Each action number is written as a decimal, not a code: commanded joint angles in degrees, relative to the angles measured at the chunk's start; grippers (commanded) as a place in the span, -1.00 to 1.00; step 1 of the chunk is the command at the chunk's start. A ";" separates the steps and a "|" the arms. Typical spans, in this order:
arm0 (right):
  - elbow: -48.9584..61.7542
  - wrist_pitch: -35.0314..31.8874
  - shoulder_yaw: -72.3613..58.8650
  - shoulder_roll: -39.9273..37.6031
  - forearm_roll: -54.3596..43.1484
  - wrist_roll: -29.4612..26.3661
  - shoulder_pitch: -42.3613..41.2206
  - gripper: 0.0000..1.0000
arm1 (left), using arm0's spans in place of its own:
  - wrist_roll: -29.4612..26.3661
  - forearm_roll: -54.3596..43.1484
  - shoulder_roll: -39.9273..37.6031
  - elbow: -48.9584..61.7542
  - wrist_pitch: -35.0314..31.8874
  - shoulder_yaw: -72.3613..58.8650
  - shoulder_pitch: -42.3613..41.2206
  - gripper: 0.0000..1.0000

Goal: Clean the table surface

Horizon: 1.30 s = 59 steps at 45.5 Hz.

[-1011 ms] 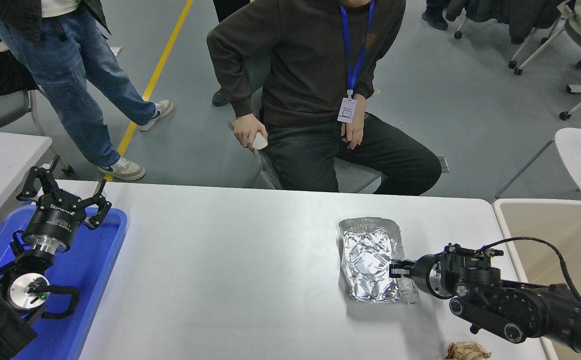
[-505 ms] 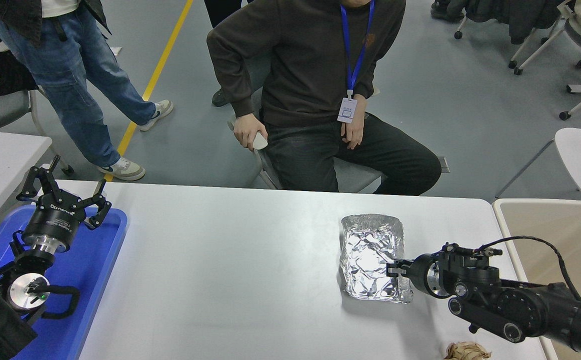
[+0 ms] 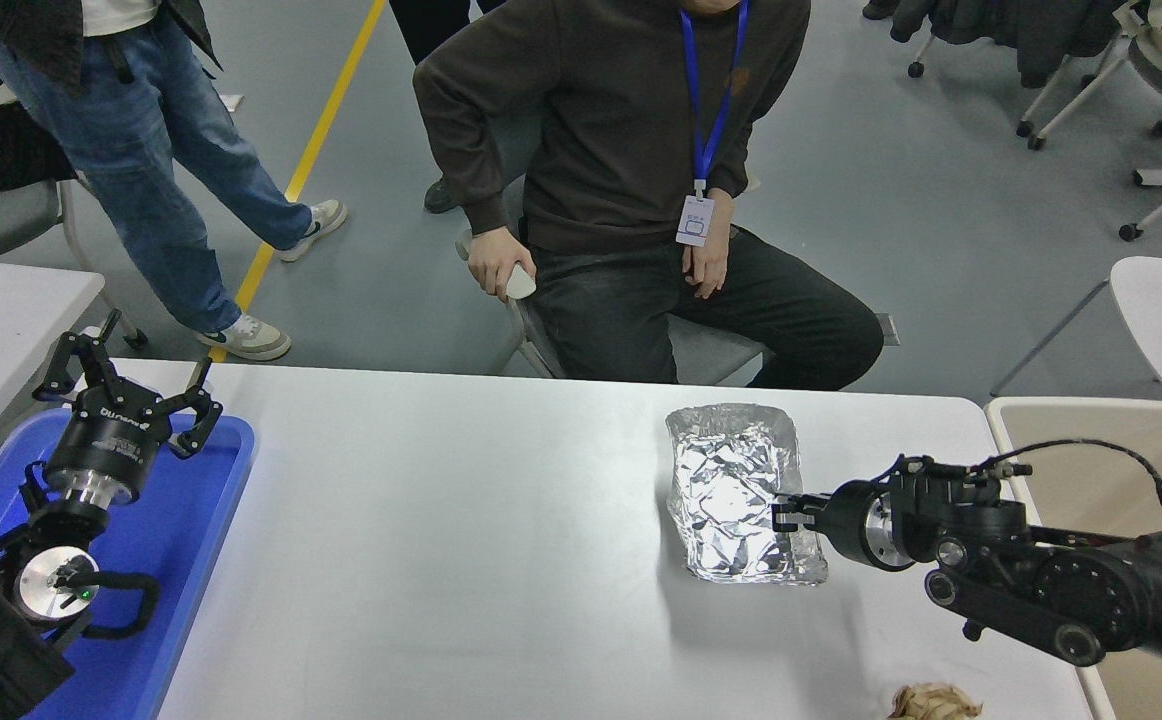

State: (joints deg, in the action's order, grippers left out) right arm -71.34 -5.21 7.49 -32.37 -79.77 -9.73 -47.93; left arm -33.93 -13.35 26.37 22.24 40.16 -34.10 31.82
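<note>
The table surface is a wide white top with rounded corners. On its right half a crumpled silver foil tray casts a shadow along its near edge. My right gripper comes in from the right and is shut on the foil tray's right rim. A ball of crumpled brown paper lies at the table's front edge, below the right arm. My left gripper is parked open at the lower left, over the blue tray.
A beige bin stands off the table's right edge, behind the right arm. A person sits at the far side, one hand on their lap, the other on the chair. Another person stands at the upper left. A second white table is at the far left.
The right gripper has drawn up and slightly left, holding the foil tray. The tray has shifted toward the far edge and turned a little. The left arm has not moved.
</note>
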 commanded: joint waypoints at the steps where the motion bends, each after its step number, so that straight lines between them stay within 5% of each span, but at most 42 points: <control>1: -10.39 -2.79 -0.02 -8.05 3.30 0.06 -4.37 -1.00 | 0.00 0.08 0.00 0.00 0.00 0.00 0.00 1.00; 38: -24.28 -13.95 0.69 -24.31 14.99 0.06 -24.67 -1.00 | 0.00 -0.01 0.00 0.00 0.00 0.00 0.00 1.00; 59: -22.00 -15.62 -0.02 -26.07 14.38 0.50 -24.85 -1.00 | 0.00 -0.01 0.00 0.00 0.00 0.00 0.00 1.00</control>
State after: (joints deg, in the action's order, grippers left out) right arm -94.99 -20.21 7.97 -57.30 -65.27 -9.58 -72.47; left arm -33.93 -13.36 26.37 22.24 40.15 -34.10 31.82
